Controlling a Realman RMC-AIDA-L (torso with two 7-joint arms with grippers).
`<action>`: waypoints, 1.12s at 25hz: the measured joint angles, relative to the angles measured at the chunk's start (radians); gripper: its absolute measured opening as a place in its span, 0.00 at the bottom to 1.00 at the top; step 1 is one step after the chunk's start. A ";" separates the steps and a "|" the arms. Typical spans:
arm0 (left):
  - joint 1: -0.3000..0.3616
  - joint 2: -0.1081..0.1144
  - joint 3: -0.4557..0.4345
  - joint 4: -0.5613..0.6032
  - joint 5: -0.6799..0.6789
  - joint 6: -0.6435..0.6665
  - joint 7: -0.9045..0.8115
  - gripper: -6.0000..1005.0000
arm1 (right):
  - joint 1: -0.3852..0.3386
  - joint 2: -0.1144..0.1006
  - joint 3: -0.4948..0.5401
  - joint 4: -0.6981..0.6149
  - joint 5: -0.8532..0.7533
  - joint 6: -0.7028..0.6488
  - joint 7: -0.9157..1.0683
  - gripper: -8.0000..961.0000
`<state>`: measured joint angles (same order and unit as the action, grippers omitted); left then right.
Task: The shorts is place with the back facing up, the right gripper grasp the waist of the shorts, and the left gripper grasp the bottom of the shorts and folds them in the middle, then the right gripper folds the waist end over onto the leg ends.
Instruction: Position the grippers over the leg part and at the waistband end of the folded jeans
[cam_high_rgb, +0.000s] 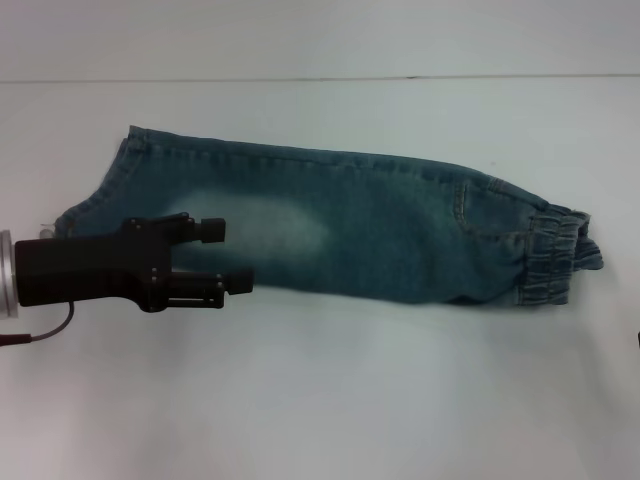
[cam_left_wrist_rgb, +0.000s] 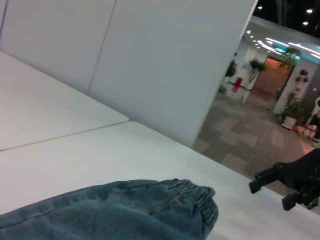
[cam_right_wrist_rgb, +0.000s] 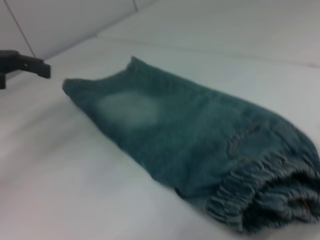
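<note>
Shorts: the shorts (cam_high_rgb: 330, 225) lie flat on the white table (cam_high_rgb: 320, 400), already doubled lengthwise into 1 long strip, so the middle fold looks done.
Long axis: runs across the table, leg ends (cam_high_rgb: 95, 200) toward the robot's left, elastic waist (cam_high_rgb: 550, 260) toward its right.
Waist: bunched and ruffled at the strip's right end, nothing holding it.
Left gripper: the left gripper (cam_high_rgb: 230, 257) hovers over the strip's near edge, just inside the leg ends, its 2 fingers parted wide and pointing along the cloth toward the waist; it grips nothing.
Right gripper: the right gripper (cam_left_wrist_rgb: 277, 187) is off past the waist end, apart from the cloth, seen only in the left wrist view; its fingers are spread and empty.
Nearer arm: the right gripper is the one nearer the waist; the left sits at the opposite end.
Key relation: the waist lies between the right gripper and the leg ends, so the remaining fold, as I judge it, carries the waist along the long axis toward the left gripper's end.
Risk: the left gripper overhangs the landing area and may need to clear.
</note>
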<state>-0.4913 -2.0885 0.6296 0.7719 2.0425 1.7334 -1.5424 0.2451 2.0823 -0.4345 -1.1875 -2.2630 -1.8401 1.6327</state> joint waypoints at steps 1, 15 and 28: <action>0.001 0.000 0.000 0.001 0.000 -0.007 0.000 0.93 | 0.009 -0.003 -0.001 -0.002 -0.018 -0.001 0.022 0.94; 0.009 -0.016 0.026 0.053 0.027 -0.083 0.007 0.93 | 0.189 -0.003 -0.053 0.004 -0.253 -0.002 0.225 0.92; 0.010 -0.023 0.032 0.058 0.035 -0.110 0.010 0.93 | 0.223 0.003 -0.158 0.155 -0.247 0.166 0.171 0.90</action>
<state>-0.4813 -2.1115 0.6619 0.8296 2.0776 1.6239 -1.5324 0.4679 2.0853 -0.5922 -1.0326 -2.5099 -1.6744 1.8036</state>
